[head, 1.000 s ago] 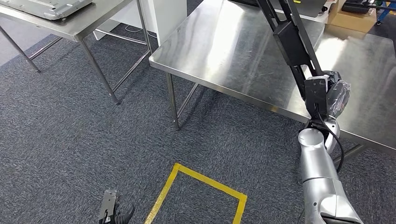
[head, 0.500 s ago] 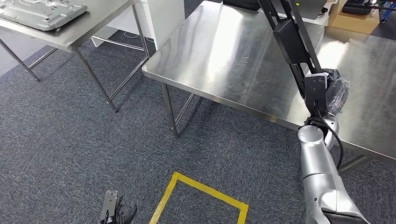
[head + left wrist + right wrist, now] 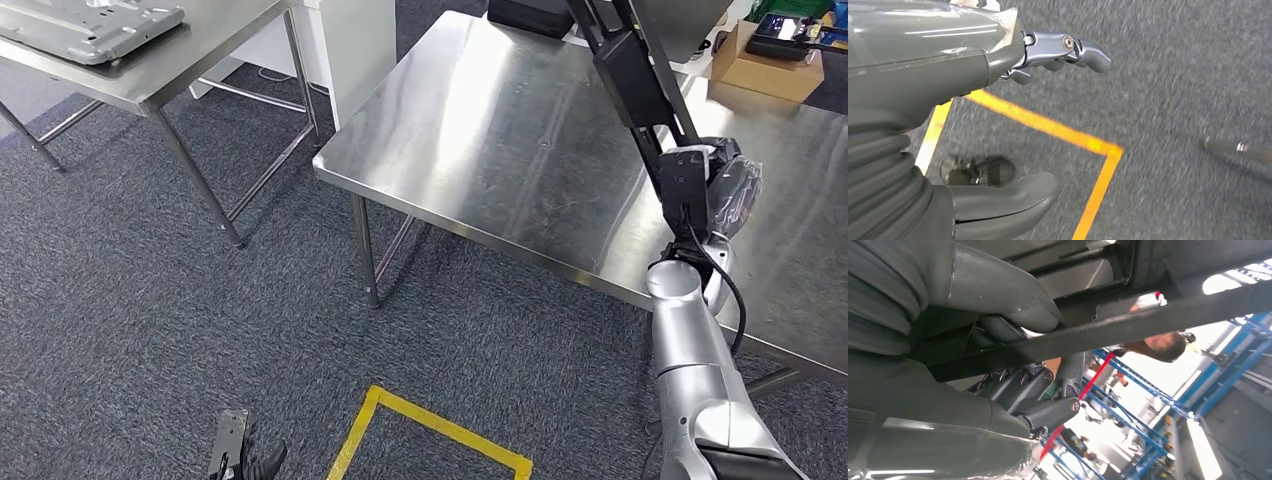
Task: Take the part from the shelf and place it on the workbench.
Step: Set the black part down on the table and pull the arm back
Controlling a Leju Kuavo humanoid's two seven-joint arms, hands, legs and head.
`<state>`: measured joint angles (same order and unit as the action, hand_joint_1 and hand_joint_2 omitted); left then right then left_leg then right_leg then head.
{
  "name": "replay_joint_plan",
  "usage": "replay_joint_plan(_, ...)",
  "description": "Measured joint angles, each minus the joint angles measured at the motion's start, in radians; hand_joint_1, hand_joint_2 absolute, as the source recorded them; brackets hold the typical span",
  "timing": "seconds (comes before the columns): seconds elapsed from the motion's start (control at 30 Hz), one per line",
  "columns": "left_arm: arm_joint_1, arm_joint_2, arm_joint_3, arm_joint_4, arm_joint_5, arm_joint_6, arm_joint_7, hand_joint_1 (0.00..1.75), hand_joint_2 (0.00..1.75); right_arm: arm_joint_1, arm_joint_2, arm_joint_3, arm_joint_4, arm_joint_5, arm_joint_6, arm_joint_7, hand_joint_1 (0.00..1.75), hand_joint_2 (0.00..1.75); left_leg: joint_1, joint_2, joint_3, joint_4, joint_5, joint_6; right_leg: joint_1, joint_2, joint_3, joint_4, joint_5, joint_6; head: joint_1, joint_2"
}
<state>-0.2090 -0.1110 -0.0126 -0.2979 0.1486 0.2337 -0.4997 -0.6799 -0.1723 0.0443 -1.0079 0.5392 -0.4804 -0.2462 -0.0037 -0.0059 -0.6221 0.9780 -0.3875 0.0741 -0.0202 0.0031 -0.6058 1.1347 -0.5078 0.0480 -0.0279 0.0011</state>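
Overall, your right hand (image 3: 722, 188) was raised over the steel workbench (image 3: 500, 130), clenched around a long black part (image 3: 630, 70). In the right wrist view the thumb (image 3: 998, 290) and the darker fingers (image 3: 1040, 400) wrapped one of its dark bars. The part rose away from that hand and was cut off at the frame's edge, so you could not judge its full shape. A cardboard box (image 3: 765, 70) beyond the hand held a dark item too small to identify. Your left hand (image 3: 1013, 125) hung low over the grey carpet (image 3: 150, 320), released, fingers apart, beside yellow floor tape (image 3: 440, 425). Bare benchtop lay beside the right hand, up to the near edge.
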Motion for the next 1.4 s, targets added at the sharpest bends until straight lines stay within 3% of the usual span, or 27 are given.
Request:
replay_joint_plan(0.07,0.001,0.0,0.0,0.0,0.001,0.0,0.001,0.0,1.75,-0.002,-0.002,0.004,0.0,0.006,0.001,0.007,1.75,1.75,-0.006,-0.002,0.01,0.0,-0.012,0.008,0.001,0.0,-0.088,0.123,-0.041,-0.005,0.003,0.0)
replay_joint_plan(0.1,0.003,-0.001,0.0,0.0,0.002,0.0,0.002,0.0,1.75,-0.002,-0.002,0.006,0.0,0.009,0.002,0.011,1.75,1.75,-0.009,-0.004,0.017,0.001,-0.019,0.01,0.002,0.0,-0.115,0.146,-0.049,-0.004,0.004,0.0)
replay_joint_plan(0.13,0.003,-0.001,0.0,0.0,0.004,0.0,0.002,0.0,1.75,-0.002,-0.002,0.009,0.0,0.013,0.002,0.014,1.75,1.75,-0.012,-0.006,0.027,0.001,-0.027,0.012,0.003,0.0,-0.121,0.128,-0.038,0.0,0.004,0.0)
replay_joint_plan(0.2,0.004,-0.001,0.0,0.0,0.006,0.0,0.001,0.0,1.75,-0.007,0.0,0.013,0.0,0.021,0.003,0.017,1.75,1.75,-0.017,-0.009,0.05,0.0,-0.044,0.012,0.01,-0.001,-0.083,-0.004,0.038,0.009,0.005,0.0)
replay_joint_plan(0.27,0.003,-0.003,0.001,0.001,0.007,0.0,0.001,0.0,1.75,-0.016,0.002,0.017,0.001,0.027,0.003,0.019,1.75,1.75,-0.022,-0.011,0.067,0.0,-0.06,0.007,0.02,-0.002,-0.039,-0.133,0.107,-0.004,0.004,0.0)
replay_joint_plan(0.33,0.003,-0.004,0.001,0.001,0.007,0.0,0.001,0.0,1.75,-0.025,0.004,0.019,0.002,0.029,0.003,0.019,1.75,1.75,-0.024,-0.012,0.074,0.003,-0.068,-0.002,0.027,-0.002,-0.021,-0.173,0.124,-0.029,0.004,0.0)
replay_joint_plan(0.4,0.002,-0.004,0.002,0.001,0.007,0.0,0.0,0.0,1.75,-0.03,0.007,0.02,0.002,0.031,0.004,0.02,1.75,1.75,-0.026,-0.012,0.073,0.018,-0.072,-0.012,0.021,-0.001,-0.003,-0.178,0.124,-0.043,0.004,0.0)
replay_joint_plan(0.47,0.001,-0.003,0.002,0.0,0.007,0.0,0.0,0.0,1.75,-0.032,0.009,0.023,0.002,0.032,0.003,0.02,1.75,1.75,-0.023,-0.01,0.04,0.082,-0.086,-0.026,0.014,0.0,0.015,-0.18,0.118,-0.054,-0.001,0.0)
replay_joint_plan(0.53,0.001,-0.002,0.002,0.001,0.007,0.0,-0.001,0.0,1.75,-0.035,0.012,0.027,0.002,0.032,0.003,0.02,1.75,1.75,-0.01,-0.004,-0.038,0.203,-0.127,-0.041,0.013,0.0,0.027,-0.18,0.106,-0.059,-0.006,0.0)
replay_joint_plan(0.6,0.003,-0.002,0.002,0.001,0.007,0.0,-0.001,0.0,1.75,-0.035,0.015,0.03,0.004,0.032,0.004,0.02,1.75,1.75,0.003,0.0,-0.114,0.289,-0.161,-0.053,0.012,0.001,0.038,-0.18,0.093,-0.056,-0.007,0.0)
replay_joint_plan(0.63,0.004,-0.001,0.002,0.001,0.007,0.0,-0.001,0.0,1.75,-0.035,0.016,0.03,0.005,0.033,0.003,0.019,1.75,1.75,0.007,0.002,-0.129,0.285,-0.151,-0.057,0.01,0.002,0.045,-0.179,0.086,-0.053,-0.007,0.0)
replay_joint_plan(0.67,0.004,-0.001,0.002,0.001,0.007,0.0,-0.001,0.0,1.75,-0.035,0.018,0.031,0.006,0.035,0.003,0.019,1.75,1.75,0.011,0.003,-0.124,0.245,-0.119,-0.06,0.009,0.003,0.055,-0.179,0.078,-0.049,-0.007,0.0)
replay_joint_plan(0.73,0.004,0.0,0.002,0.001,0.006,0.0,0.0,0.0,1.75,-0.038,0.021,0.031,0.007,0.037,0.003,0.017,1.75,1.75,0.016,0.003,-0.075,0.105,-0.027,-0.061,0.006,0.003,0.077,-0.179,0.061,-0.039,-0.007,0.0)
replay_joint_plan(0.8,0.002,0.0,0.002,0.001,0.005,0.0,0.002,0.0,1.75,-0.047,0.024,0.032,0.01,0.038,0.003,0.014,1.75,1.75,0.013,0.003,-0.035,0.015,0.012,-0.053,0.006,0.004,0.087,-0.181,0.046,-0.026,-0.008,0.0)
replay_joint_plan(0.93,0.0,0.0,0.002,0.001,0.003,0.0,0.003,0.0,1.75,-0.06,0.027,0.034,0.013,0.04,0.002,0.011,1.75,1.75,0.009,0.001,-0.006,-0.002,0.002,-0.021,0.002,0.003,0.085,-0.151,0.037,-0.002,-0.007,0.0)
replay_joint_plan(1.03,-0.004,0.0,0.003,0.0,0.0,-0.001,0.002,0.0,1.75,-0.067,0.028,0.035,0.016,0.041,0.001,0.009,1.75,1.75,0.009,-0.001,0.01,-0.004,-0.002,-0.008,0.0,0.0,0.02,-0.037,0.019,-0.002,0.001,0.0)
replay_joint_plan(1.17,-0.004,0.0,0.003,0.0,-0.001,-0.002,0.0,0.0,1.75,-0.069,0.028,0.035,0.017,0.04,0.001,0.009,1.75,1.75,0.007,-0.002,0.012,-0.004,-0.005,-0.005,0.001,0.0,-0.012,0.014,0.004,-0.004,0.003,0.0)
replay_joint_plan(1.23,-0.004,0.0,0.003,0.0,-0.001,-0.004,-0.003,0.0,1.75,-0.067,0.027,0.035,0.022,0.033,0.003,0.007,1.75,1.75,0.004,-0.001,0.017,-0.004,-0.012,-0.002,0.001,0.0,-0.066,0.086,-0.024,-0.007,0.004,0.0)
replay_joint_plan(1.3,-0.002,-0.002,0.002,0.001,-0.002,-0.001,-0.009,0.0,1.75,-0.067,0.026,0.035,0.03,0.004,0.01,-0.005,1.75,1.75,-0.004,0.009,0.043,-0.002,-0.036,-0.001,0.01,-0.022,-0.072,0.0,0.037,-0.003,0.008,0.0)
replay_joint_plan(1.37,-0.002,-0.003,0.003,0.001,-0.002,0.005,-0.013,0.0,1.75,-0.071,0.028,0.035,0.037,-0.022,0.016,-0.021,1.75,1.75,-0.014,0.026,0.066,-0.001,-0.061,-0.007,0.024,-0.051,-0.033,-0.152,0.118,-0.013,0.008,0.0)
replay_joint_plan(1.4,-0.001,-0.003,0.003,0.001,-0.002,0.006,-0.014,0.0,1.75,-0.073,0.029,0.035,0.038,-0.024,0.016,-0.023,1.75,1.75,-0.016,0.034,0.069,0.002,-0.066,-0.012,0.028,-0.055,-0.026,-0.171,0.126,-0.024,0.006,0.0)
